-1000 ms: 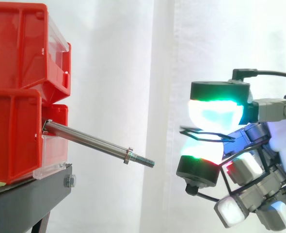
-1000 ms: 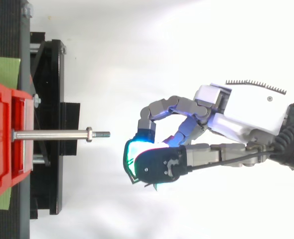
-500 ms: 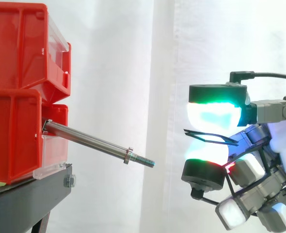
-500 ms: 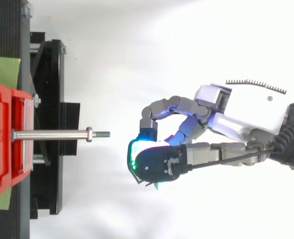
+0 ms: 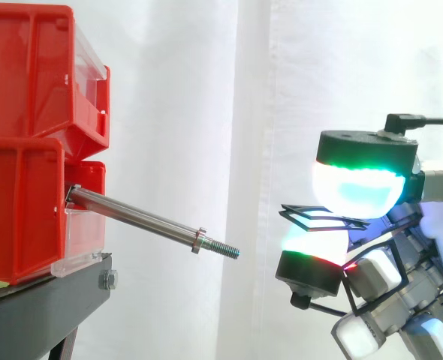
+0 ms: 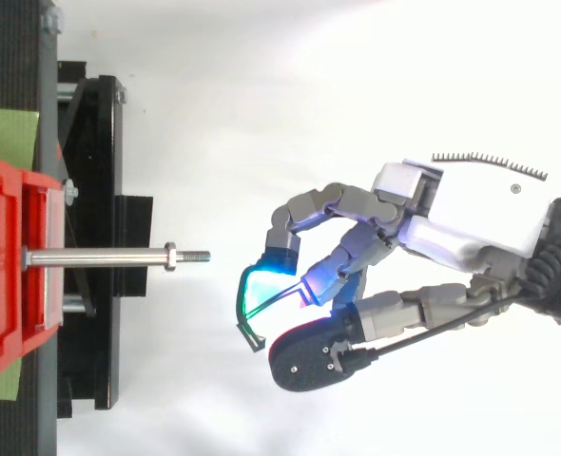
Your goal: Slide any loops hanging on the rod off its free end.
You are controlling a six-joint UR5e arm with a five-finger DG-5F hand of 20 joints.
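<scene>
A steel rod juts from the lower red bin and slopes down to a collar and a bare threaded end; nothing hangs on it. To its right, clear of that end, my hand has its fingers curled. A thin black wire loop lies between the thumb's glowing pad above and a fingertip pad below. Seen from the top, the thumb stands off to one side of that fingertip. The loop lies roughly flat, a little higher than the rod's tip.
Two red bins are stacked on a black stand at the left. A white curtain hangs behind. A gap of open air separates the rod's end from the hand.
The thumb has swung sideways off the fingertip and shifted right. The loop has tilted a little and now shows from above. The rod and bins have not moved.
</scene>
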